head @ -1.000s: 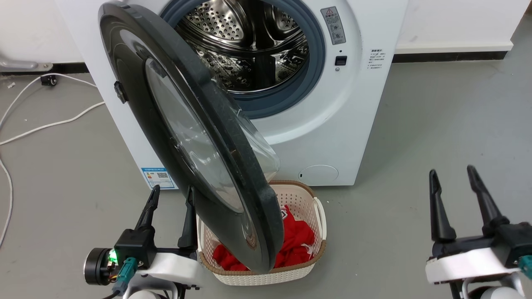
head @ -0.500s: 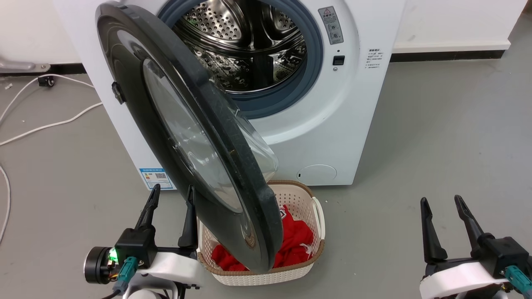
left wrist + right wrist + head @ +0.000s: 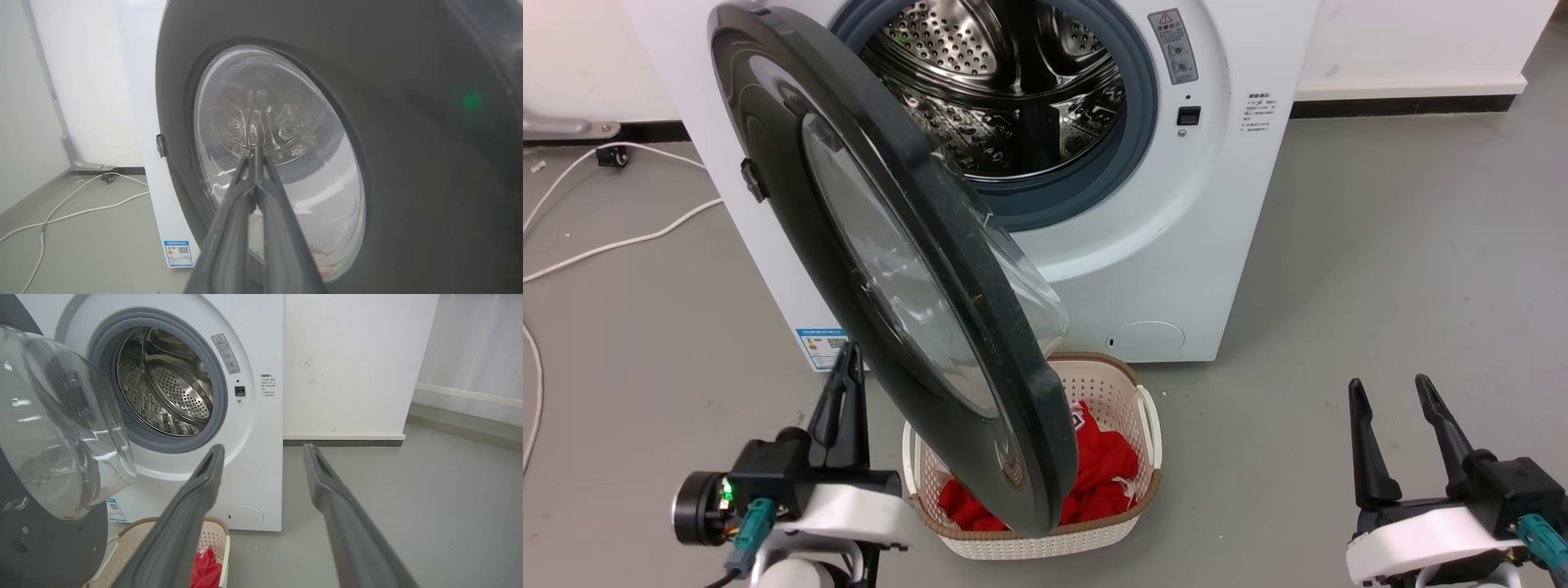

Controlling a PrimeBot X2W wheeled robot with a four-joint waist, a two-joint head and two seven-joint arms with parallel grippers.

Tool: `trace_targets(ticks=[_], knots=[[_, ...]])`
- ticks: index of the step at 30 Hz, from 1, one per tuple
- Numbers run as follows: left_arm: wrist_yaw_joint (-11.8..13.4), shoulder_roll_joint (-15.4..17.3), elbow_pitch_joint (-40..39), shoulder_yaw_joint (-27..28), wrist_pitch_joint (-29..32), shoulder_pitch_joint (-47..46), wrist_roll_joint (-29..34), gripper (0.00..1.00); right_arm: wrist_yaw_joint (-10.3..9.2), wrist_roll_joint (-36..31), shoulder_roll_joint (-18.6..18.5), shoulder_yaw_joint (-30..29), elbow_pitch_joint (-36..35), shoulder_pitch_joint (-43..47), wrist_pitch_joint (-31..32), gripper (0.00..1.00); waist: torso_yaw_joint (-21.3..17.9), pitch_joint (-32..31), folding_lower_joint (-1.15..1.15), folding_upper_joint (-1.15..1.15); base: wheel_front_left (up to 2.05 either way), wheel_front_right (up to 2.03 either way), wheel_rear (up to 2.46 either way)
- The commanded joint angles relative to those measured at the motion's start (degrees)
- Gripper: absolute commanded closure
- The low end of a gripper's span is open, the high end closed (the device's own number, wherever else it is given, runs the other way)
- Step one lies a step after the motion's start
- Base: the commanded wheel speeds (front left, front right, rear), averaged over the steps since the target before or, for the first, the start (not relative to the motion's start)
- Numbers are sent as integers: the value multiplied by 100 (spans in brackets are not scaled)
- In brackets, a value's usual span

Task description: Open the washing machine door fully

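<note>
The washing machine door (image 3: 792,204) is a glossy black disc with a clear glass bowl. It stands part-way open, swung out from the white washing machine (image 3: 1176,245) over a basket. My left gripper (image 3: 851,353) is shut with nothing in it, its tips close beside the door's outer face low on the left. In the left wrist view the shut left gripper (image 3: 255,152) points at the door (image 3: 408,163) glass. My right gripper (image 3: 1388,384) is open at the lower right, well clear of the door. The right wrist view has the right gripper (image 3: 263,447) open, with the door's glass bowl (image 3: 61,424) on the left.
The steel drum opening (image 3: 1013,82) with its blue-grey ring is exposed. A cream basket (image 3: 1147,416) of red clothes (image 3: 1103,478) sits on the floor under the door's free edge. White cables (image 3: 621,241) trail across the grey floor at the left. A white wall (image 3: 351,363) stands right of the machine.
My left gripper has closed its fingers and turned a little beside the door. The right gripper dropped lower earlier and has since held still. The door has barely moved.
</note>
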Motion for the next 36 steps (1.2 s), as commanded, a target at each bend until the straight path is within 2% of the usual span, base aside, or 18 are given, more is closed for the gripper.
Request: trace_targets(ticks=[1,10,11,19,23,29,36], knots=[[11,-3,-84,12,-13,-87,-21,100,-4,12,22,3,-4,-18,-19,0,6,-1,0,0,0,0,0],[-20,-3,-1137,99,-13,-342,-24,100,-4,56,21,-33,8,16,-19,0,44,-5,0,0,0,0,0],[-45,-3,-1659,88,-14,-498,-37,100,-4,57,21,-19,6,7,-18,0,47,4,0,0,0,0,0],[-34,-2,-3194,-184,-8,-970,-97,100,-4,67,22,13,16,-17,-16,0,29,22,0,0,0,0,0],[-93,-3,-3718,-472,-7,-1077,-103,100,-4,84,22,17,33,-14,-16,0,10,22,0,0,0,0,0],[-300,-2,-3872,-1190,-7,-784,-193,100,-4,110,22,24,61,13,-16,0,-27,-1,0,0,0,0,0],[-579,177,-3180,-2177,14,-72,-267,100,-4,87,21,-28,71,51,-16,0,-10,-1,0,0,0,0,0]])
